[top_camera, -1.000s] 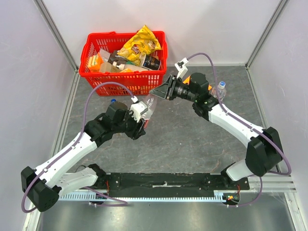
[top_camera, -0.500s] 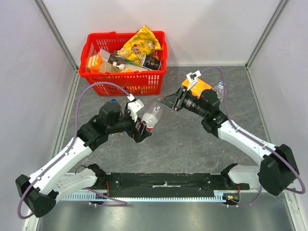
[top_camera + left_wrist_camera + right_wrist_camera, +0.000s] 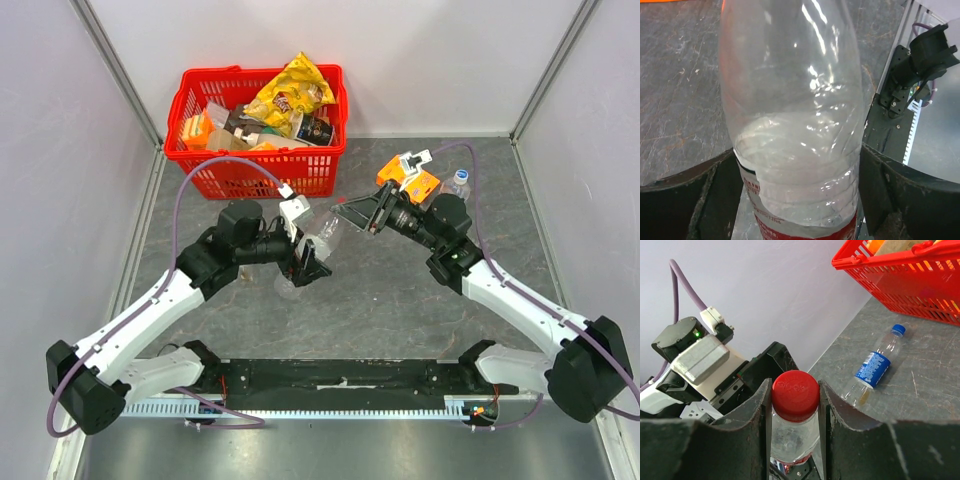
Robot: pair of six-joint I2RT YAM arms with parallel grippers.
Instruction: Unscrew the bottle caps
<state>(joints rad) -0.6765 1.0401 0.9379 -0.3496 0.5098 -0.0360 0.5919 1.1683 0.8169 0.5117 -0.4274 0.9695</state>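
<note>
Right gripper (image 3: 348,213): is clenching on the red cap (image 3: 795,394), with its fingers (image 3: 752,415) pressing against the cap's two sides.
Red cap: is sitting on the neck of the red-labelled bottle (image 3: 795,125), in front of the near right corner of the red basket (image 3: 190,155).
Red-labelled bottle: is leaning, with its neck pointing up toward the right gripper and its base pointing down, away from the red basket. It looks empty.
Left gripper (image 3: 307,263): is flanking the body of the red-labelled bottle just above the label, one finger on each side. I cannot tell whether it is squeezing the bottle or has let go.
Blue-labelled bottle (image 3: 871,369): is lying on its side on the worktop (image 3: 390,300), near the front wall of the red basket, with its blue cap (image 3: 898,330) on.
Third bottle (image 3: 458,185): is sitting well to the right of the red basket with its cap on, just beside the orange box (image 3: 418,184).
Orange box: is lying to the right of the red basket, partly hidden behind the right arm.
Red basket: is standing at the far left of the worktop, holding packets, with a yellow snack bag (image 3: 292,92) on top.
</note>
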